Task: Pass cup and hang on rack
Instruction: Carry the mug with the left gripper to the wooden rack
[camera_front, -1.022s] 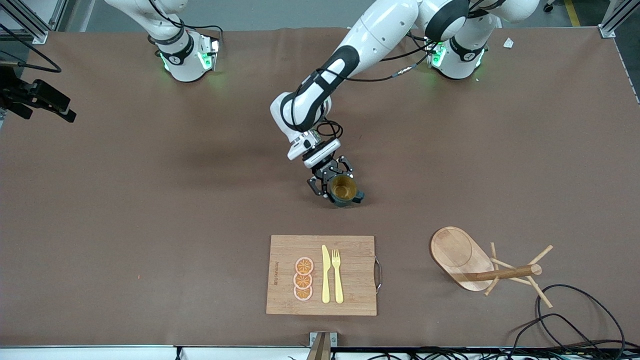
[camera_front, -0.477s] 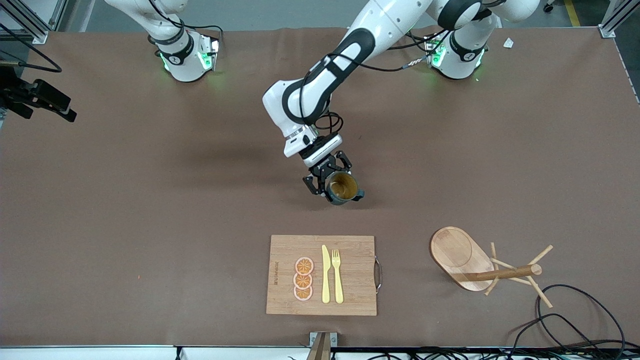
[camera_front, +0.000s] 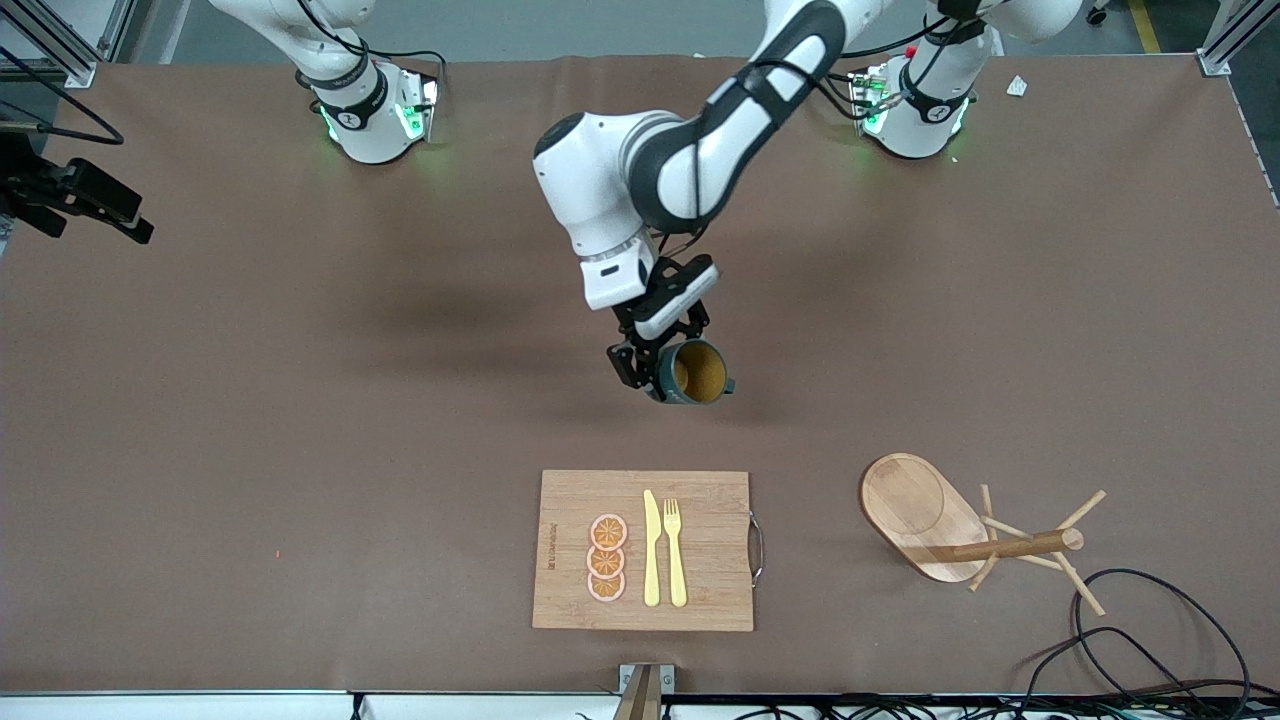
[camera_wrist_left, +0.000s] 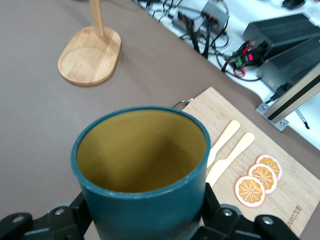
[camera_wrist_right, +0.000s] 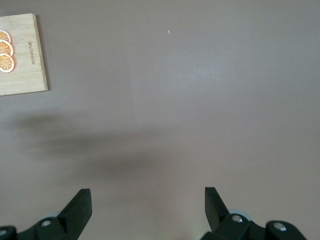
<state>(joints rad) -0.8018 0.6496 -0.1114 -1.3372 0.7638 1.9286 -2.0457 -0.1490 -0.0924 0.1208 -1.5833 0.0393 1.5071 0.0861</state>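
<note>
Lifted and tipped since a second ago, the cup (camera_front: 692, 373) now hangs off the table (camera_front: 300, 400) with its mouth turned toward the front camera; before, it sat lower and more upright. Its place over the middle of the table has hardly shifted, while the left arm's elbow has swung higher.

One cup, one rack, one cutting board, one knife, one fork and three orange slices are in sight.

The right claw (camera_wrist_right: 147, 205) shows in its wrist view and at the left edge of the front view, its fingers spread wide over bare table; that arm waits near its base.

The left claw (camera_front: 660, 365) pinches the cup by its wall, a finger on each side, over the open stretch between the arm bases and the cutting board (camera_front: 645, 550). The cup's small handle points toward the left arm's end of the table.

The board lies near the table's front edge, with a metal handle on the end toward the rack. On it the three orange slices (camera_front: 606, 558) lie in a row, and the knife (camera_front: 651, 550) and fork (camera_front: 675, 552) lie side by side next to them. Small dark lettering runs along one board edge, too fine to read.

The rack (camera_front: 960, 530) stands toward the left arm's end, well apart from the board, with open table between it and the cup. Black cables (camera_front: 1150, 630) curl just beside its pegs.
</note>
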